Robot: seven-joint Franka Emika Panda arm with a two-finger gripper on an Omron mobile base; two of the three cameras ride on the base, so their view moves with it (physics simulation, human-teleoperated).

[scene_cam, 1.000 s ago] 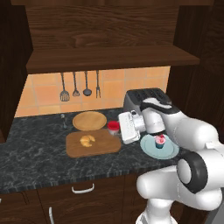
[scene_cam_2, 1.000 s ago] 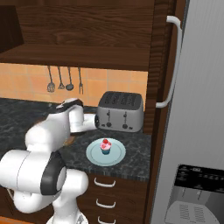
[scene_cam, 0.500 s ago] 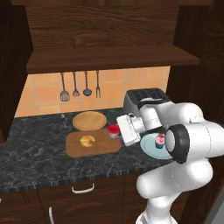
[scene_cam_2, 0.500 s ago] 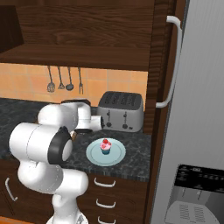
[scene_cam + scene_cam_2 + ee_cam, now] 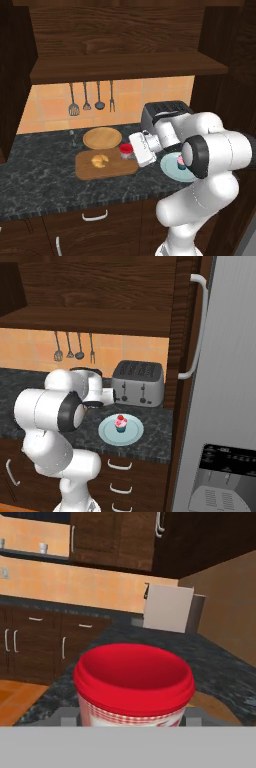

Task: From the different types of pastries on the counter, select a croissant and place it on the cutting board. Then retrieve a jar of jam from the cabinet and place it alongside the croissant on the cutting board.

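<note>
My claw (image 5: 131, 151) is closed on the small squat red-lidded jam jar (image 5: 126, 149), upright, lid (image 5: 134, 674) up, over the right edge of the flat brown wooden cutting board (image 5: 106, 164). Jar label is pale with red check; no writing readable. Small golden croissant (image 5: 100, 160) lies left of my claw on the board, long axis roughly left-right. Pink-frosted cupcake (image 5: 120, 423) sits right of it on a teal plate (image 5: 120, 430). Dark speckled marble table (image 5: 35, 182); grey toaster (image 5: 138, 383) behind.

Orange tile wall (image 5: 45, 107) w/ hung utensils (image 5: 91, 97); toaster (image 5: 138, 383) beside grey fridge (image 5: 220, 401); dark wood drawers (image 5: 90, 230) below.
</note>
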